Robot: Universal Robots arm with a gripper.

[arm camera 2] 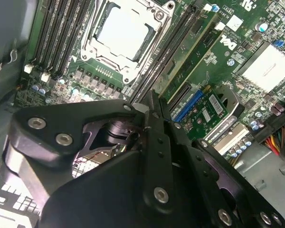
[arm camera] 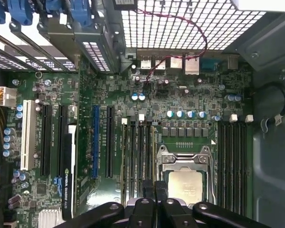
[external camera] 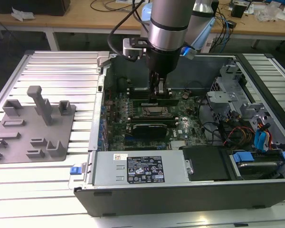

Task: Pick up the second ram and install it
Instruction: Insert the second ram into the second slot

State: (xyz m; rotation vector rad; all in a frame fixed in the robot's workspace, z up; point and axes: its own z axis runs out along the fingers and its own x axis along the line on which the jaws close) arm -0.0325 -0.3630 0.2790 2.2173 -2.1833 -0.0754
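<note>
**Item: gripper** (external camera: 159, 92). We log it low inside the open computer case (external camera: 180, 194), over the memory slots (arm camera: 137, 152) beside the processor socket (arm camera: 185, 183). The jaws are drawn in to a thin gap. We judge them to be pinching the stick's upper edge, though the contact itself is hidden.

**Item: second ram** (arm camera 2: 197, 50). A green stick standing on edge, running along the slot bank just beside the socket, with its middle at the gripper. We cannot tell whether it is fully seated.

**Item: grey fixture tray** (external camera: 33, 123). It sits on the bench at the exterior view's left, well apart from the case.

**Hazards, as we judge them:**
- The stick sits off the slot line or straddles two neighbouring slots, so downward force bends the board or scars its contacts.
- One end goes in lower than the other, and the tilted seat leaves one latch unclosed.
- The latches are not spread, so the stick stops short.
- The thin grip slips under load and the stick skews against the socket frame.
</note>
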